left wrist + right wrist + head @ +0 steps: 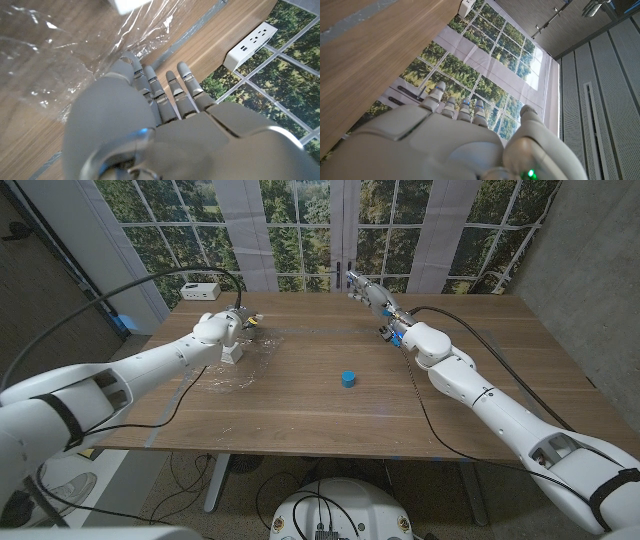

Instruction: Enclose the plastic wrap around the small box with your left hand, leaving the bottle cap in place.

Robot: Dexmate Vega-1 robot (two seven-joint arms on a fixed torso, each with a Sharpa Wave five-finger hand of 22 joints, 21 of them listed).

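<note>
A small white box [232, 353] stands on a crinkled sheet of clear plastic wrap [236, 370] at the table's left side. My left hand [230, 327] is down at the table just behind the box, its fingers partly closed on something. In the left wrist view that left hand [150, 115] reaches over the plastic wrap [60, 55], with a corner of the box [127, 5] beyond the fingertips. A blue bottle cap [348, 378] sits alone at the table's middle. My right hand [375, 298] is raised over the far edge, fingers out and holding nothing.
A white power strip [201, 290] lies at the far left corner, also in the left wrist view as the power strip [250, 42]. Black cables trail along both arms. Windows stand behind the table [480, 400].
</note>
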